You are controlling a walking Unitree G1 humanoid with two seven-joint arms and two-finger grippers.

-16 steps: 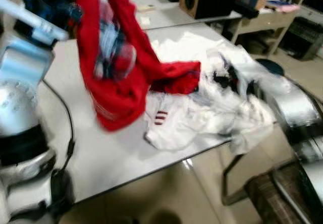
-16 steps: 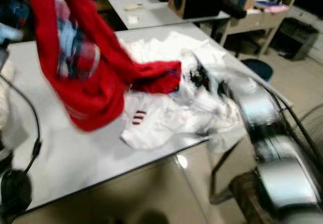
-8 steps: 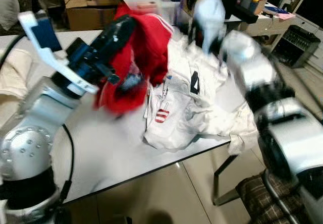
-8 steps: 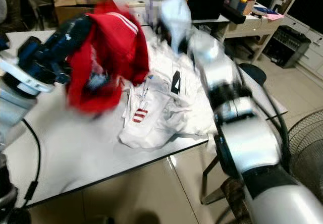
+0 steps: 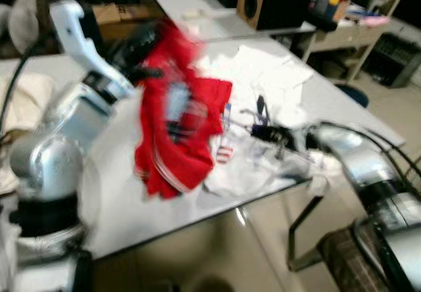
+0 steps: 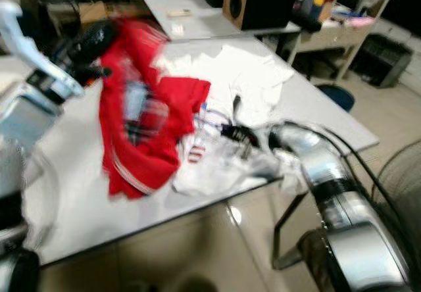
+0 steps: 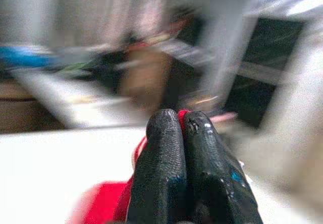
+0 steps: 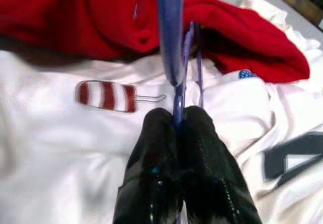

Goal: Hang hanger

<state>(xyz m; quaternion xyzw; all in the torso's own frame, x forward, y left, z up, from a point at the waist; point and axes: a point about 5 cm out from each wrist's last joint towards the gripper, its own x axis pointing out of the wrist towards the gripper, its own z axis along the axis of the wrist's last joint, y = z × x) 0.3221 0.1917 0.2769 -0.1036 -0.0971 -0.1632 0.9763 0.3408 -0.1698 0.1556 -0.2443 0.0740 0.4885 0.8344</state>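
Holding red garment [image 5: 177, 134] above surface [image 5: 125, 206] near its front edge, left tool [image 7: 184, 125] pinched on it; right tool [image 8: 174, 117] clamps purple hanger [image 8: 171, 37] over white clothes [image 8: 65, 148].

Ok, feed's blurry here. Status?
Left gripper shut on red garment, lifted. Right gripper shut on purple hanger over white clothes. Not hung.

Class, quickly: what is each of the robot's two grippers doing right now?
Left gripper: shut on the red garment, lifted above the white table.
Right gripper: shut on the thin purple hanger, low over the white clothes.
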